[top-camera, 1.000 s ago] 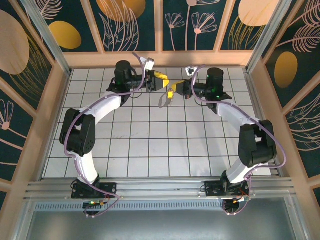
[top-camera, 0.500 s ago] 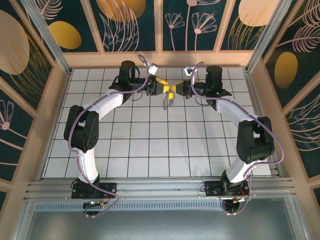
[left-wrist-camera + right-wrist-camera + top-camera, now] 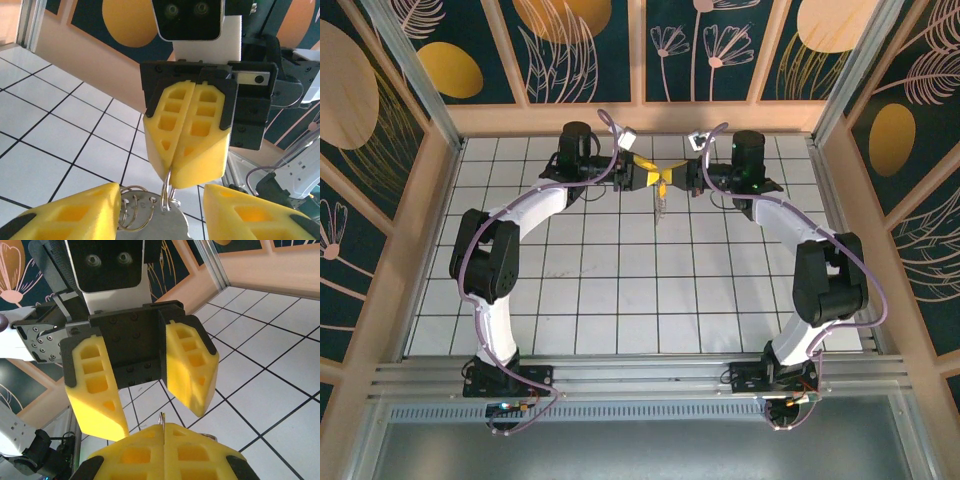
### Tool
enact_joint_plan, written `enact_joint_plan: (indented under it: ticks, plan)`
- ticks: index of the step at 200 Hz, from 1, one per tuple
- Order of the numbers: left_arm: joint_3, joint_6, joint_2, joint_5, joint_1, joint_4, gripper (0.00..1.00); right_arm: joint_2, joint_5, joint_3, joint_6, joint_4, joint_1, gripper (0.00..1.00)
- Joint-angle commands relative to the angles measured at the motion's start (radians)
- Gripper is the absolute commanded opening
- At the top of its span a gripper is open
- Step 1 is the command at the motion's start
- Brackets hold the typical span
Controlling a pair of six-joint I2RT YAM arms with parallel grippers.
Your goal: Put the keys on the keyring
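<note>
- The tiled desk stretched beneath both arms.
- The left arm and right arm bowed inward over its far middle, tips almost meeting.
- The left fingers stood apart, flanking the key.
- The right fingers were pressed together, clamped on the keyring, which hung above the desk.

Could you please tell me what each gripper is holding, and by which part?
The right gripper pinches the keyring by its wire loop at its fingertips; the left gripper stands open.
</note>
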Motion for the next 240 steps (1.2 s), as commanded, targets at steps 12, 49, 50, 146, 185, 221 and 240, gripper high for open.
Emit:
enact_joint_plan:
  ticks: [12, 49, 50, 146, 185, 221, 240]
  plan:
    - [-0.006, -0.025, 0.008, 0.039, 0.006, 0.059, 0.45, 0.015, -0.032, 0.011, 0.013, 0.063, -0.005, 0.0]
    - [-0.011, -0.028, 0.005, 0.041, 0.006, 0.067, 0.45, 0.015, -0.031, 0.009, 0.017, 0.069, -0.005, 0.0]
    - [-0.011, -0.028, 0.006, 0.041, 0.006, 0.067, 0.45, 0.016, -0.031, 0.009, 0.017, 0.069, -0.005, 0.0]
    - [-0.034, -0.118, 0.015, 0.029, 0.006, 0.195, 0.44, -0.001, -0.046, -0.003, 0.026, 0.081, -0.005, 0.0]
    - [-0.038, -0.123, 0.014, 0.04, 0.001, 0.201, 0.39, 0.006, -0.052, 0.002, 0.04, 0.098, -0.007, 0.0]
    - [-0.035, -0.123, 0.021, 0.049, -0.008, 0.201, 0.28, 0.007, -0.049, 0.002, 0.043, 0.101, -0.005, 0.0]
    - [-0.032, -0.122, 0.023, 0.055, -0.013, 0.202, 0.23, 0.008, -0.047, 0.002, 0.043, 0.101, -0.005, 0.0]
